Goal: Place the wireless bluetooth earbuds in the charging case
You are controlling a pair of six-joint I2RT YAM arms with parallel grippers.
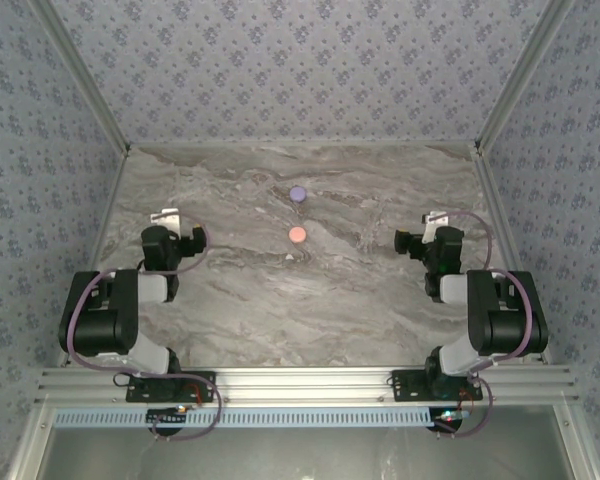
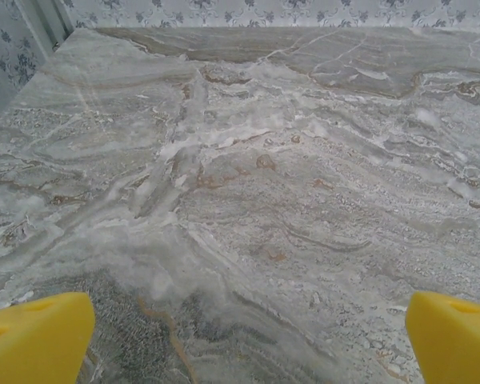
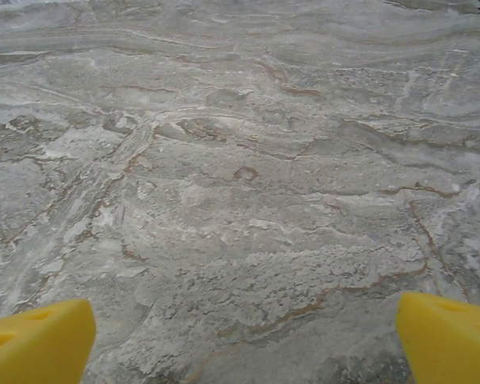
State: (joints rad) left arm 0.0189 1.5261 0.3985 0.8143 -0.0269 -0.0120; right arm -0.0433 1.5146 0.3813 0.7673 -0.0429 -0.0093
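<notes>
Left hand [image 1: 172, 236] sits low over the left side of the bench [image 1: 230, 300], and its wrist camera shows it spread wide: one yellow fingertip [image 2: 34, 338] in each bottom corner, bare grey marble between them, nothing held. Over on the right side, the right hand [image 1: 422, 241] is the mirror image, jaws wide too, yellow fingertips [image 3: 32, 342] at the frame's bottom corners with veined stone lying between, nothing in its grip. Both hands stand well apart from the action in the middle. There, from the top view, the lavender case [image 1: 298, 194] lies flat on the bench toward the far wall, and the salmon-pink case [image 1: 297, 235] lies just nearer than it, the two close but not touching, lined up almost one behind the other. Now the earbuds: they are too small to pick out for sure from above. A pale speck [image 1: 292, 257] shows on the marble just on the near side of the salmon-pink case, and that could be one, though I cannot tell. Both arms reach forward from their bases at the near edge.
</notes>
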